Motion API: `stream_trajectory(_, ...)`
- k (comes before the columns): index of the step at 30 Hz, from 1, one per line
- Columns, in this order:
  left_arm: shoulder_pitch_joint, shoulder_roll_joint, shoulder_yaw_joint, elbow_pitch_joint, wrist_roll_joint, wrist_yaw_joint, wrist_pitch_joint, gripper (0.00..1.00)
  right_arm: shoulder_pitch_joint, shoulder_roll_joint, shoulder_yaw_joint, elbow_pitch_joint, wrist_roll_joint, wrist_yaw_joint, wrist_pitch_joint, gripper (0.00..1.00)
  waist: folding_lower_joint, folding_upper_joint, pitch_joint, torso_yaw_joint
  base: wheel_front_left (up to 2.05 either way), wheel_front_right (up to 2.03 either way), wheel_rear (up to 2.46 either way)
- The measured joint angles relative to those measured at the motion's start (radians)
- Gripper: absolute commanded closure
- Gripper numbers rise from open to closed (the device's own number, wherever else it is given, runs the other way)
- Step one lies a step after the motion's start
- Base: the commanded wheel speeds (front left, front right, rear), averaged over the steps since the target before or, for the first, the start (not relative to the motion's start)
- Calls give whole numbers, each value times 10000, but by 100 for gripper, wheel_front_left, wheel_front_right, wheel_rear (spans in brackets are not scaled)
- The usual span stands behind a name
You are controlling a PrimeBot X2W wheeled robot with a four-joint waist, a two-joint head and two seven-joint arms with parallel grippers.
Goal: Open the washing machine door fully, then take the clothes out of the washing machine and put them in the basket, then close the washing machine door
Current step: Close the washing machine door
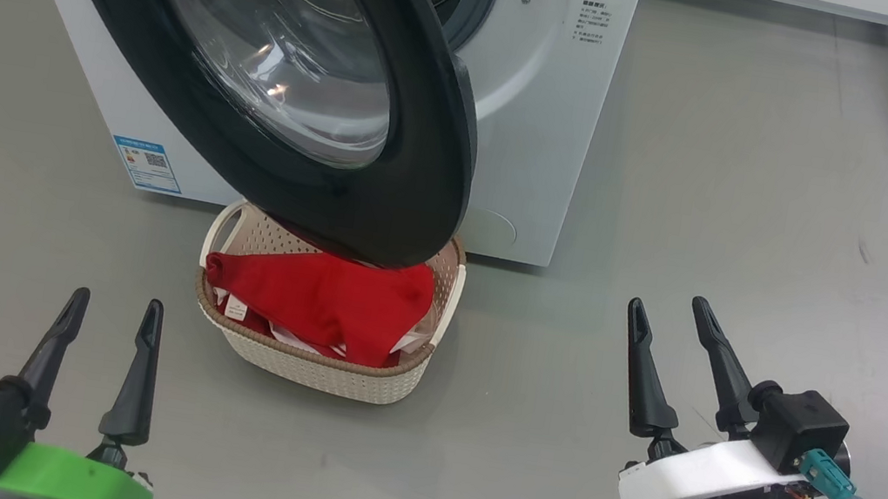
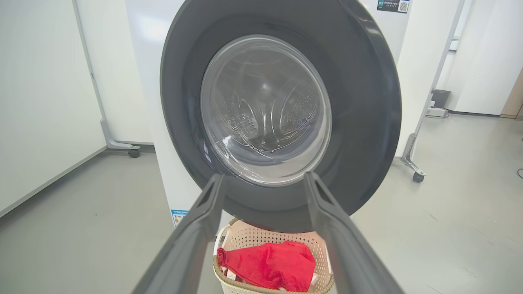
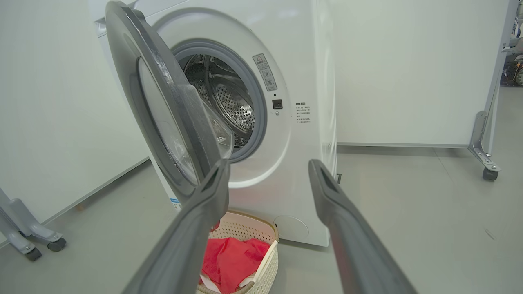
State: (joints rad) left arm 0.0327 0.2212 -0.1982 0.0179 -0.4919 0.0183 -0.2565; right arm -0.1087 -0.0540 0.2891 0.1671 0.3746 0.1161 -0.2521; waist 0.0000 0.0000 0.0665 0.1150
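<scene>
Grey floor (image 1: 768, 201), bare, pale walls behind. White machine (image 1: 533, 122) stood front-on, blue label (image 1: 147, 163) at its lower corner. Door (image 1: 417, 193) hung part-way open, hinged on the head view's left, free edge swung out toward the robot; its lower rim sat over the back of the basket (image 1: 321, 368), and whether the two touched could not be told. Door: glossy black ring, bulging clear window, reflections across the glass. Basket on the floor just in front of the machine, cream, perforated, brown rim. Clothes (image 1: 322, 297) lay in it, bright red, heaped and folded over, white trim and a small tag showing at the near edge. Drum (image 3: 233, 106) seen past the door in the right wrist view: perforated steel, no red visible in the part shown. Left hand (image 1: 118, 299) released, fingers spread, grasping nothing, well above the floor and well apart from the door. Right hand (image 1: 667, 303) likewise released and empty, off to the right of the basket. Judged: unloading looked done, door-closing step in hand. Next move would call for one hand to reach the door's outer face near the free edge and press it round toward the machine until it latched, without catching the basket below.
</scene>
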Motion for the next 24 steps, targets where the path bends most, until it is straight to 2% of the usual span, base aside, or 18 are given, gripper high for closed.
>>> stream_trajectory(24,430,-529,360,-247,742,-261,0,0,0,0,69,23,0,54,0,0,0,0,51,-128,0,0,0)
